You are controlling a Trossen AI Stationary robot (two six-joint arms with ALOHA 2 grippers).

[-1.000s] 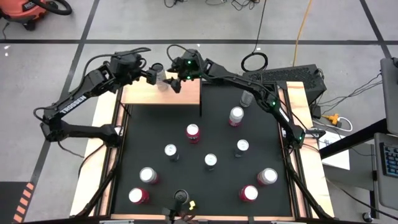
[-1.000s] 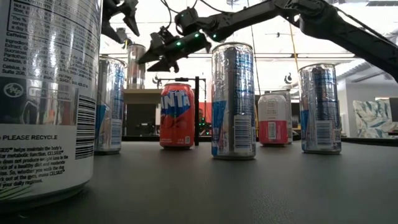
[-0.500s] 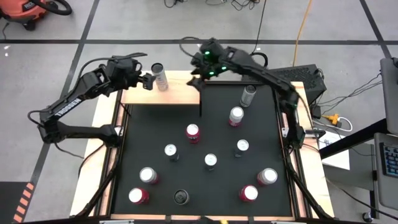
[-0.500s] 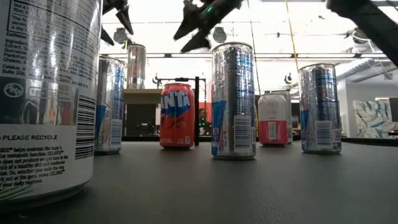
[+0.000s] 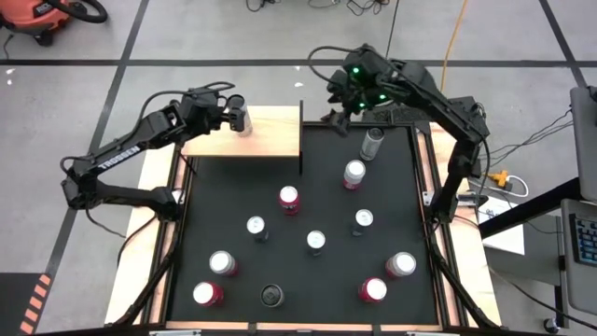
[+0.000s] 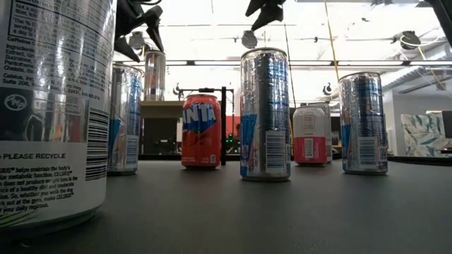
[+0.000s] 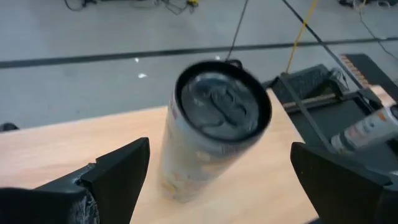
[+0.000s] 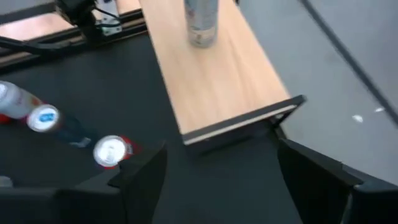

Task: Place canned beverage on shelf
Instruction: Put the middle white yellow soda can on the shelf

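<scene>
A slim silver can stands upright on its base on the pale wood shelf, near the shelf's far edge; the low view also has the can on the shelf. My left gripper is open just left of the can. In the left wrist view its fingers stand on either side of the can with gaps, touching nothing. My right gripper hangs open, high above the table's far edge, right of the shelf. Its wrist view looks down on the shelf and the can.
Several cans stand on the black mat: red ones and silver ones. One can stands upright near my right arm. A large can fills the low view's left side.
My right gripper has drawn away from the can, rising and going toward the table's right along the far edge, its fingers still open. The can has stayed upright on the shelf. My left gripper has sunk a little beside the can and rolled slightly.
</scene>
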